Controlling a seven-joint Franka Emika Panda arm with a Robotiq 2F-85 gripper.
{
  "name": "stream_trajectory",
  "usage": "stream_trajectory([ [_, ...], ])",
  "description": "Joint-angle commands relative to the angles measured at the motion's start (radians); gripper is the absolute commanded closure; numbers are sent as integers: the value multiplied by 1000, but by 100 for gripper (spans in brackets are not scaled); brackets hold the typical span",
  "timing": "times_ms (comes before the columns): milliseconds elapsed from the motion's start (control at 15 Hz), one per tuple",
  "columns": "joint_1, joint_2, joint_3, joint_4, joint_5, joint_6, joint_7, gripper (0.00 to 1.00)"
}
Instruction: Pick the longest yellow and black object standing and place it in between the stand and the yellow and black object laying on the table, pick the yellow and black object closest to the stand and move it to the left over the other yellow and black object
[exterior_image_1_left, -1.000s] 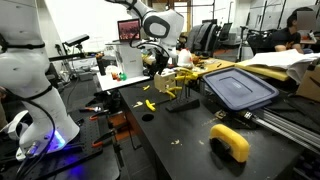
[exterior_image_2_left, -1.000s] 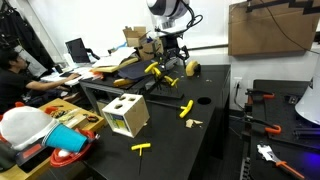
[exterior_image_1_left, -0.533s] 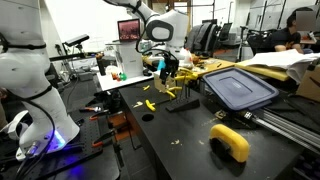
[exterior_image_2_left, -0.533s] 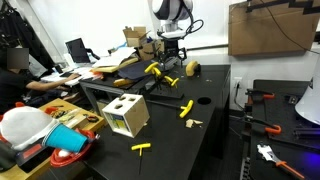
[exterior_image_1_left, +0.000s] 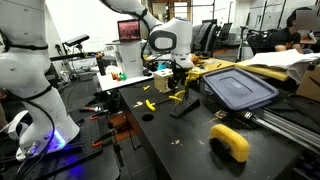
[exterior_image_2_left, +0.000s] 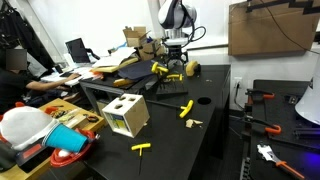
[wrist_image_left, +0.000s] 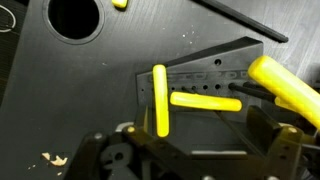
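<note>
Although the black table (wrist_image_left: 60, 90) fills most of the wrist view, the coming move turns on what sits near its middle: the dark stand (wrist_image_left: 200, 75) with its row of holes and the yellow and black tools stuck in it. The longest standing tool (wrist_image_left: 159, 100) shows as a yellow bar slanting at the frame's right edge. Its upper end lies by the stand's right end and its lower end reaches down toward the gripper (wrist_image_left: 195, 158) at the bottom edge. A shorter handle (wrist_image_left: 205, 100) lies crosswise just to its left; whether the two touch I cannot tell. The jaws stand wide apart, one at lower left and one at lower right, and clamp nothing. The long tool lies right of their midline, so I judge a shift toward frame right is needed before closing. In an exterior view the laying tool (exterior_image_1_left: 148, 103) rests on the table, frame-left of the stand.
</note>
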Motion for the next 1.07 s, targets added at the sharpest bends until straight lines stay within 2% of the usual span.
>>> stream_trajectory([
  [0, -3, -27, -13, -34, -39, -17, 10, 0],
  [667, -31, -124, 0, -72, -113, -402, -338, 0],
  [1000, -50, -148, -27, -58, -131, -343, -310, 0],
])
